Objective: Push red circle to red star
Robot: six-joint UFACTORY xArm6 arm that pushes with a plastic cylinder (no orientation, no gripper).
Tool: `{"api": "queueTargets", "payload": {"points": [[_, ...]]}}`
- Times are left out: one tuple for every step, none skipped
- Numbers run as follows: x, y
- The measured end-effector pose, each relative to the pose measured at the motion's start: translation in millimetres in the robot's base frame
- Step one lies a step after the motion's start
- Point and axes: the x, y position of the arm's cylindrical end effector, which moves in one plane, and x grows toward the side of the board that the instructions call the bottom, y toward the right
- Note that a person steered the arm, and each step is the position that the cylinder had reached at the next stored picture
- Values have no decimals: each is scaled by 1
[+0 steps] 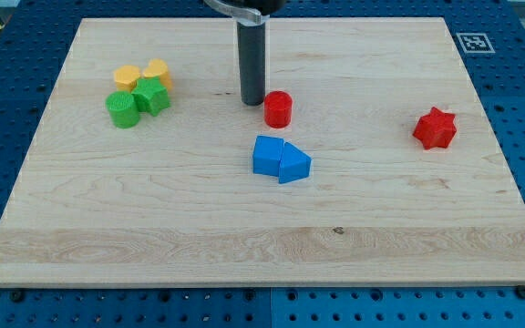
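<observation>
The red circle is a short red cylinder standing near the middle of the wooden board. The red star lies far toward the view's right, a little lower than the circle. My tip rests on the board just left of the red circle, close to it or touching it. The rod stands upright above the tip and reaches the view's top edge.
A blue cube and a blue triangle lie together just below the red circle. At the upper left sit a yellow hexagon, a yellow heart, a green cylinder and a green star.
</observation>
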Motion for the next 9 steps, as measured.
{"api": "queueTargets", "payload": {"points": [[13, 9], [23, 25], [31, 41], [39, 56], [44, 70], [47, 85], [48, 100], [48, 115], [48, 132]]}}
